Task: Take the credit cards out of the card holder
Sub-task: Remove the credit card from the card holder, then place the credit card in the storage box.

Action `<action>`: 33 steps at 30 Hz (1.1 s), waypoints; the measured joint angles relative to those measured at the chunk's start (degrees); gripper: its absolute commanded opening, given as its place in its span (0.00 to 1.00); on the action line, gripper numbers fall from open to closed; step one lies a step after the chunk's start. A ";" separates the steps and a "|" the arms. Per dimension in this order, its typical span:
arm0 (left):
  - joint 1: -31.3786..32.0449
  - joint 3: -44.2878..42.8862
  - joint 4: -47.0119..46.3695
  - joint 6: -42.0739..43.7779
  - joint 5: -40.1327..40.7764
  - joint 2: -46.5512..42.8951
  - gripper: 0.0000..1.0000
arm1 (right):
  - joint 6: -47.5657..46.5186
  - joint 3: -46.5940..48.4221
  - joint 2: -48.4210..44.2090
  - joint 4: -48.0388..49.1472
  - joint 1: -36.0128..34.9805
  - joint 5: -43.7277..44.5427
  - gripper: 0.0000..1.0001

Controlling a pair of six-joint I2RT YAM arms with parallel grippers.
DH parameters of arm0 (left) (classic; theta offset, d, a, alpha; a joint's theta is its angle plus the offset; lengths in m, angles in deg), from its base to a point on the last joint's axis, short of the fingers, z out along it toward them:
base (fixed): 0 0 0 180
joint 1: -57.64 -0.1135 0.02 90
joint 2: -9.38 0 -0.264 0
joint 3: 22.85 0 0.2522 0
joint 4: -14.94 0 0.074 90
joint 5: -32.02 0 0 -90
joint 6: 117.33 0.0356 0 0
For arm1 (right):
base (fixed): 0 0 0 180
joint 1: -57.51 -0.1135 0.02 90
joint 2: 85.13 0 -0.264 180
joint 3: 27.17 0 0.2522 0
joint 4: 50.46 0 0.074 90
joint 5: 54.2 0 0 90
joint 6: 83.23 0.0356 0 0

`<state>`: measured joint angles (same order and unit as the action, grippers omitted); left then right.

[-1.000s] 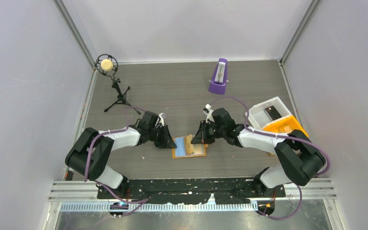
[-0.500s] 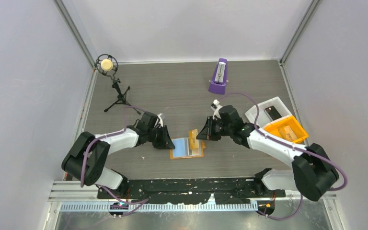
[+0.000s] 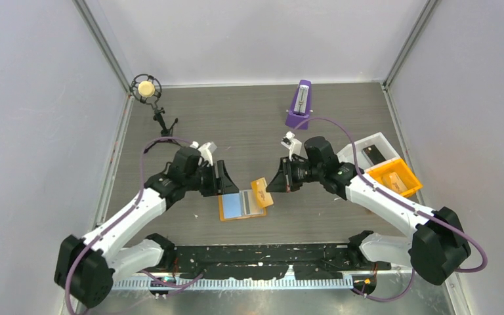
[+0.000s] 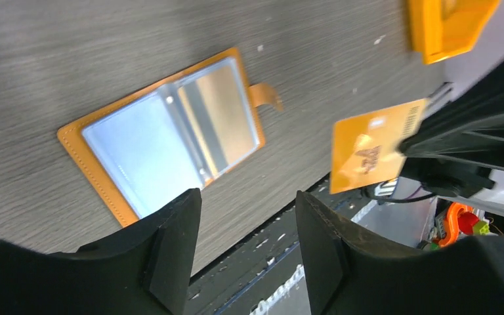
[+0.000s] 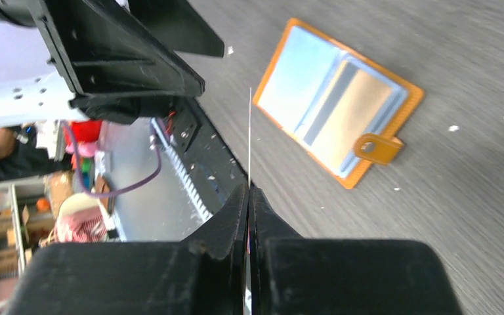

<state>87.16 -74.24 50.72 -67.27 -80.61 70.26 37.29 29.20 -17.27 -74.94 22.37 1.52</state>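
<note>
The card holder [image 3: 239, 207] lies open on the table [image 3: 236, 125] near the front edge, between the left gripper [image 3: 226, 184] and the right gripper [image 3: 272, 186], which pinches a credit card [image 3: 260, 193] over the holder's right end. Behind stand a metronome [image 3: 298, 105], right of centre, and a microphone stand [image 3: 151, 98], far left. At the right edge sits a bin [image 3: 377, 136], with a second bin [image 3: 412, 172] touching its near side.

Left gripper [image 3: 222, 181] has let go of the card holder [image 3: 240, 205] and risen off it; jaws now spread, nothing between them; the holder lies open below and ahead of its fingertips, no longer pinched at them; holder has slid a little away from the right gripper [image 3: 270, 185]; orange card [image 3: 260, 193], earlier tucked in the holder at the right fingertips, then half out, is now fully clear of it, pinched in the closed right jaws just beside the holder's edge nearest that gripper; right arm now stretched out flatter.
</note>
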 measured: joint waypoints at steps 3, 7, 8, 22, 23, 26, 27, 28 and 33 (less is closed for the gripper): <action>0.00 -1.01 0.70 0.68 -0.85 -4.96 0.59 | -1.29 0.72 0.00 -0.44 -0.22 -4.52 0.05; 0.00 -1.46 0.46 1.64 -5.81 -7.17 0.59 | -1.92 1.11 -0.02 -0.26 -1.20 -8.57 0.05; 0.00 -1.46 0.42 1.66 -6.19 -7.10 0.59 | -1.86 1.11 -0.02 -0.07 -1.60 -9.44 0.05; 2.58 -1.46 -6.14 1.27 -19.08 -3.30 0.00 | -0.15 1.09 -0.11 2.93 -5.11 -13.75 0.05; 2.43 -1.46 -6.40 1.25 -19.54 -3.17 0.00 | -0.22 1.09 -0.11 2.49 -4.81 -13.53 0.05; 2.40 -1.44 -7.26 0.94 -20.92 -3.10 0.00 | -0.22 1.07 -0.11 1.01 -4.42 -12.50 0.10; 2.40 -1.44 -7.65 0.79 -21.07 -3.10 0.00 | -0.20 1.07 -0.20 0.72 -4.37 -12.11 0.17; 2.40 -1.40 -8.11 0.33 -21.14 -3.10 0.00 | -0.17 1.07 -0.44 0.31 -4.28 -11.52 0.22; 3.58 -1.29 -11.50 -2.36 -20.52 -3.10 0.00 | 0.87 1.53 -4.15 -1.84 -3.04 -6.43 0.67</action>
<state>90.75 -75.53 39.22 -69.63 -101.14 67.16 38.17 30.73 -21.43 -76.78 19.33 -4.91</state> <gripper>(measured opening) 0.009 0.480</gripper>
